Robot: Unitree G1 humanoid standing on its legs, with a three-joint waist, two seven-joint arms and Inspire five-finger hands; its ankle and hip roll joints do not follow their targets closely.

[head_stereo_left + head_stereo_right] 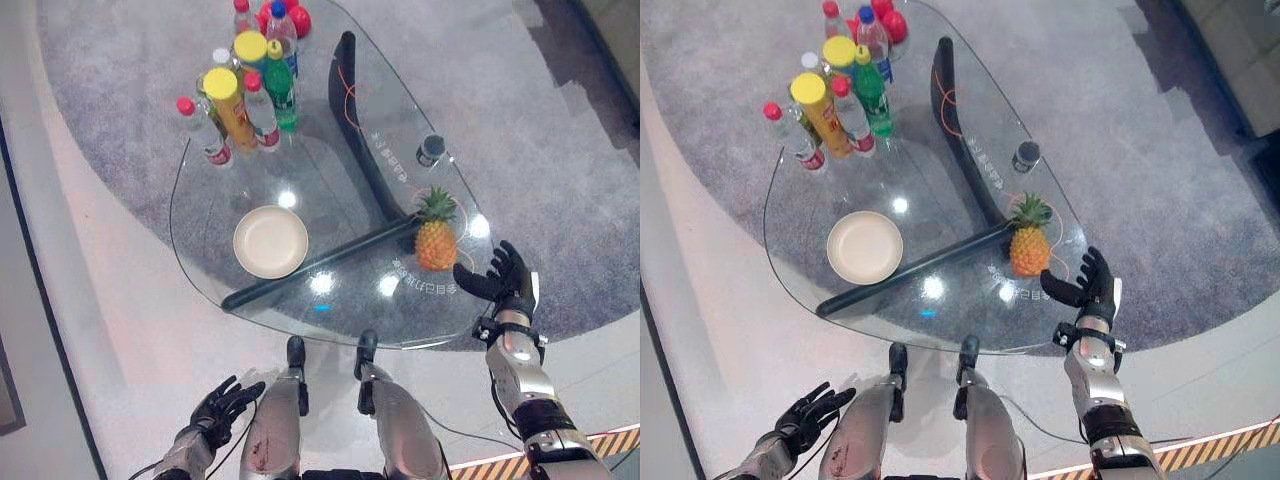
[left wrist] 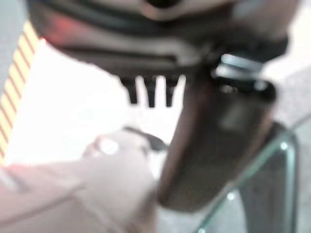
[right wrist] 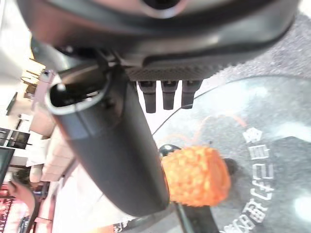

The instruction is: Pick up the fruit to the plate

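A pineapple (image 1: 436, 236) was seen lying on its side on the right side of a glass table (image 1: 200, 250), with its green leaves pointing to the far side. The right hand (image 1: 503, 277) was held just to the right of the pineapple, at the near right edge of the table, with its fingers spread and the thumb stretched toward the fruit; nothing was held in it, and a small gap could be seen between the thumb and the pineapple. A cream plate (image 1: 271, 241) was placed on the left part of the table, well apart from the pineapple. A group of bottles (image 1: 245, 95) was standing at the far left. The left hand (image 1: 222, 406) was kept low, nearer than the table, with relaxed fingers and nothing in it.
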